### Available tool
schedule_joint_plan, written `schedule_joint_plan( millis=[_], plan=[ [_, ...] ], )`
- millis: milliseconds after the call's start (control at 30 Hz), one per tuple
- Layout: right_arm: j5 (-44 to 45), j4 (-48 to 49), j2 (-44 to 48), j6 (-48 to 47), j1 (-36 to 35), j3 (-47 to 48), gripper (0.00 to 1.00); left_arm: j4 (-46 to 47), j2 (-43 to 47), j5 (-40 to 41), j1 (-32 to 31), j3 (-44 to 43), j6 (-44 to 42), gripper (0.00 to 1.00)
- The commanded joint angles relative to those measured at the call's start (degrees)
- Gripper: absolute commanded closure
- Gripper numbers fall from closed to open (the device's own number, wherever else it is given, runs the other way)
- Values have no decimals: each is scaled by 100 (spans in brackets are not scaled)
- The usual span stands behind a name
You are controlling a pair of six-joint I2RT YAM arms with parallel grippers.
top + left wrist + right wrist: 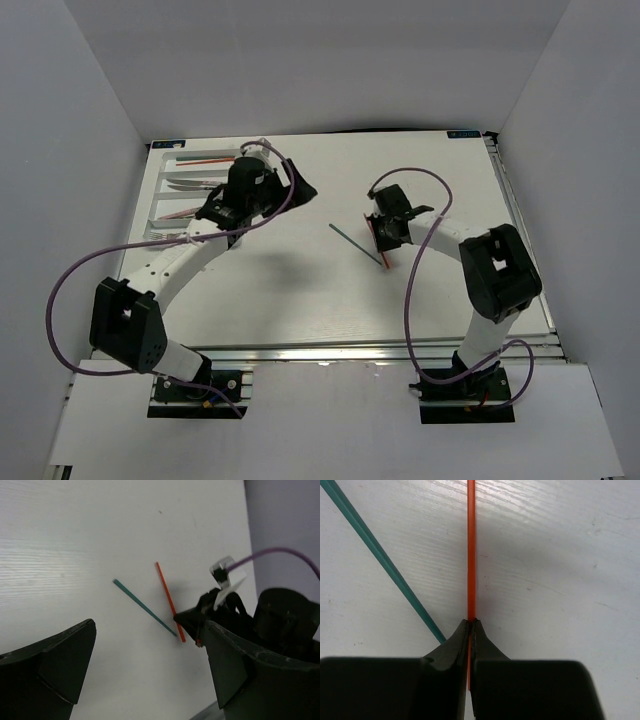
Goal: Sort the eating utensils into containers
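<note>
Right fingers (479, 641) are closed, pinching the red chopstick (471, 550) at their tips. The stick runs straight out ahead of them, lying on the bench (560, 555). The green chopstick (380, 555) lies just beside it, angled, with its near end passing under the left finger. Can't tell whether the two sticks touch.

Left fingers (235, 670) are wide open, holding nothing and touching nothing. They hang above the bench by the right edge of the tray (152, 200), facing the two chopsticks mid-bench.

The tray sits at the far left of the bench. The far slot holds a red chopstick, the next slot silver utensils, and a nearer one something pinkish that's too small to identify.

Two small blue stickers (463, 132) sit on the far bench edge. Their text is unreadable.
</note>
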State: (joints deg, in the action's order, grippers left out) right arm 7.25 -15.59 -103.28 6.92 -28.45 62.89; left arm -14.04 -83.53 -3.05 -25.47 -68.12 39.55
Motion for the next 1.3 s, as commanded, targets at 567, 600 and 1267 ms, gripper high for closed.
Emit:
schedule_joint_plan(
  millis=[567,600,1267],
  plan=[
    [-3343,1155,2524,1585,-91,-348,100,3672,-312,-2147,-766,1275,1389,15],
    [-3352,1164,2550,1593,-152,-339,100,3611,-366,-2121,-775,1240,1380,18],
    [-2342,1024,3226,1444,76,-936,11,1196,-1348,146,1639,2,2267,100]
  ],
)
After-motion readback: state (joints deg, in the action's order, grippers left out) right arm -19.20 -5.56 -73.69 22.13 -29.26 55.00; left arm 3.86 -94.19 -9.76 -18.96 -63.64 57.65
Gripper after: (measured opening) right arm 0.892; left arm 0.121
